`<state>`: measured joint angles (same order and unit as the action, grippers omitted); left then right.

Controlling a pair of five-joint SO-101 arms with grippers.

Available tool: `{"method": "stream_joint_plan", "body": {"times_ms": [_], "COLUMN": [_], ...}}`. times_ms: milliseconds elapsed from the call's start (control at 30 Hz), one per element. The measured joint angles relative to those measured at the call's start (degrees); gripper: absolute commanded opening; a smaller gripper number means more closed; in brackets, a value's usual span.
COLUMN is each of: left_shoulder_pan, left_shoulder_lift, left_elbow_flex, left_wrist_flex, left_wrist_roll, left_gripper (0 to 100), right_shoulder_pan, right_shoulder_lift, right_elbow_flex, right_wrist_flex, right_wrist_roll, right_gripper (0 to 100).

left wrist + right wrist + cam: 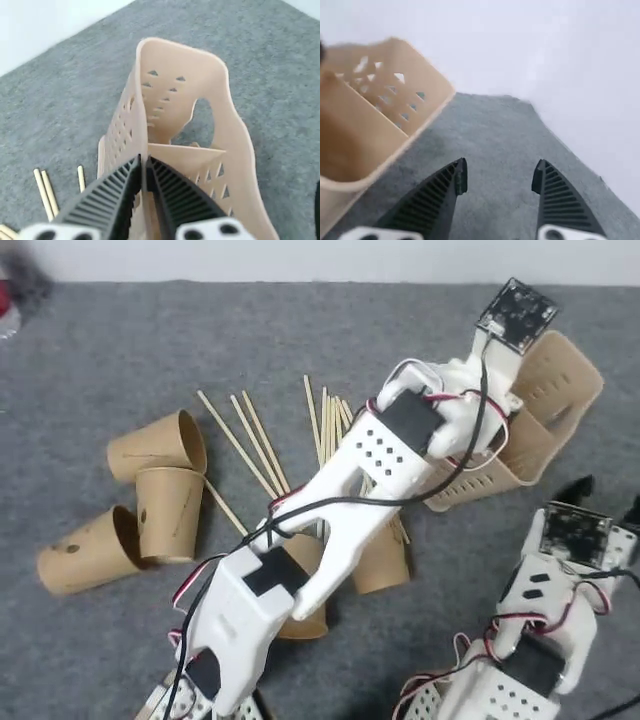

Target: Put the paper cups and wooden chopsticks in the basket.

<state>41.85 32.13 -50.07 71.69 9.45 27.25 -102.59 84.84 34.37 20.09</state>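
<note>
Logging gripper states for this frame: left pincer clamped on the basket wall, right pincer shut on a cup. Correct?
Not quite. The right pincer is open and holds nothing, as the right wrist view shows. The rest stands: the left pincer is clamped on the basket wall.

The left white plastic arm with black servo housings (340,490) is extended diagonally away from its base, with the wrist pitched downward. The black ribbed jaws of the left gripper (144,164) are closed onto the upper edge of one wall of the beige perforated plastic basket (175,100). The right white plastic arm (545,590) is folded close to its base, and the right gripper (499,175) is held above the surface with its two black ribbed jaws spread well apart.
</note>
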Motion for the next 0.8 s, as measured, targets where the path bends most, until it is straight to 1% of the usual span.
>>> {"method": "stream_joint_plan", "body": {"times_ms": [200, 233, 367, 433, 600, 700, 800], "left_shoulder_pan": [0.5, 0.5, 0.4, -0.4, -0.2, -1.9, -5.0], "left_shoulder_lift": [0.7, 1.1, 3.9, 5.4, 5.5, 3.5, -1.8], "left_elbow_flex": [-0.9, -1.3, -3.3, -3.4, -3.4, -3.4, -3.4], "left_wrist_flex": [0.0, 0.0, 0.0, 0.3, 4.0, 4.7, 5.0], "left_wrist_roll": [0.0, 0.0, 0.0, 0.0, 0.0, 0.0, 0.0], "left_gripper": [1, 3, 16, 21, 21, 21, 21], "right_shoulder_pan": [0.4, 0.4, 0.4, 0.4, -1.1, -1.1, -1.1], "right_shoulder_lift": [-0.1, -0.1, -0.1, -0.1, -0.1, -0.1, -0.1], "right_elbow_flex": [-0.1, -0.1, 0.6, 1.7, 1.8, 1.8, 1.8], "right_wrist_flex": [0.0, 0.0, 0.0, 0.0, -0.4, -0.4, -0.4], "right_wrist_roll": [-0.3, -0.3, -0.3, -0.3, 0.8, 0.9, 1.1], "right_gripper": [20.9, 20.9, 20.9, 20.9, 20.9, 20.9, 20.9]}}
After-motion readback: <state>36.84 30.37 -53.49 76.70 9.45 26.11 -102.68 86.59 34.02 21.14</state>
